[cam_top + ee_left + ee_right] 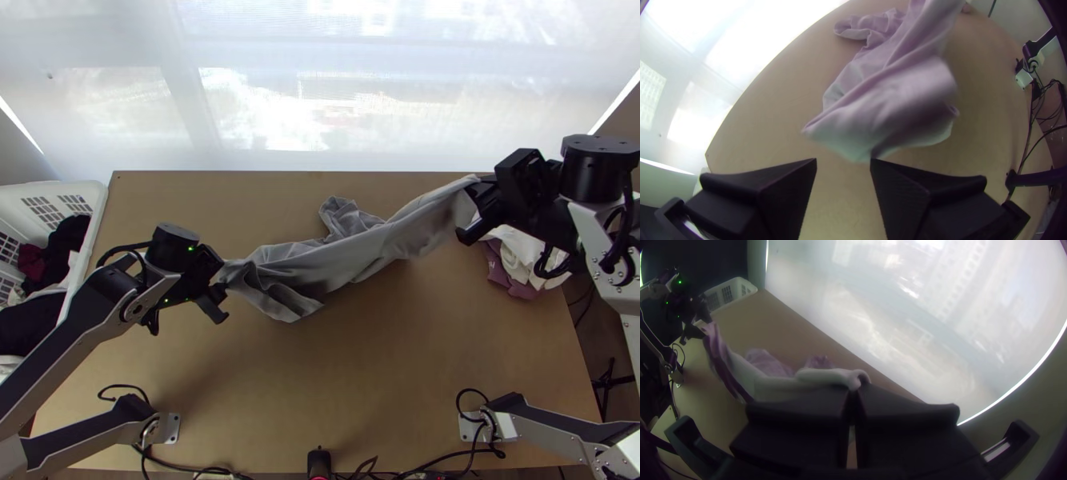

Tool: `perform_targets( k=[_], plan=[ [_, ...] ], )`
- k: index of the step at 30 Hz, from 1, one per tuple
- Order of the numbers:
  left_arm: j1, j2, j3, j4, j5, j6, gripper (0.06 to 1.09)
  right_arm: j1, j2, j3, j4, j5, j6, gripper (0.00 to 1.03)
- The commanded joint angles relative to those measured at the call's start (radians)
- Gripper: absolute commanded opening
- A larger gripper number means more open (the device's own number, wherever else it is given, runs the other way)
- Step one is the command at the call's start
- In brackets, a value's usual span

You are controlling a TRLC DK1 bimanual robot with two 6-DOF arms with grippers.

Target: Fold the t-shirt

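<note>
The light wooden tabletop (384, 368) carries 2 small metal plates near its near edge, 1 toward the left corner (170, 429) and 1 toward the right (466, 430). Between them, a small black device (318, 462) sits at the near edge, with dark cables (180, 469) along that edge. Near the right edge is a bunched pile of white cloth (522, 246) and mauve cloth (512, 286). Across the middle, a crumpled part of the grey t-shirt (344, 218) appears to rest on the wood.
</note>
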Motion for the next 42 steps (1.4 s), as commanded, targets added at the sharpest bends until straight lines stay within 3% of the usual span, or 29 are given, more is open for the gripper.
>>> perform_targets(
  k=[1, 3, 10, 16, 31, 42],
  plan=[
    [0.058, -0.041, -0.1, -0.002, 0.003, -0.008, 0.94, 0.017, -0.077, -0.165, -0.019, -0.002, -0.022, 0.03],
    [0.066, -0.038, -0.081, -0.007, 0.005, -0.043, 1.02, 0.017, -0.094, -0.199, -0.019, -0.002, -0.022, 0.03],
    [0.048, 0.019, -0.003, -0.059, 0.114, -0.152, 1.02, 0.017, -0.109, -0.24, -0.019, -0.002, -0.018, 0.03],
    [-0.012, 0.134, 0.014, -0.025, 0.114, -0.207, 1.03, 0.02, -0.109, -0.255, -0.019, -0.004, -0.019, 0.03],
    [-0.05, 0.429, 0.348, 0.027, 0.114, -0.319, 1.03, 0.02, -0.117, -0.266, -0.019, -0.002, -0.022, 0.03],
    [-0.09, 0.506, 0.37, -0.03, 0.114, -0.35, 1.02, 0.015, -0.119, -0.265, -0.019, -0.002, -0.027, 0.03]
  ],
)
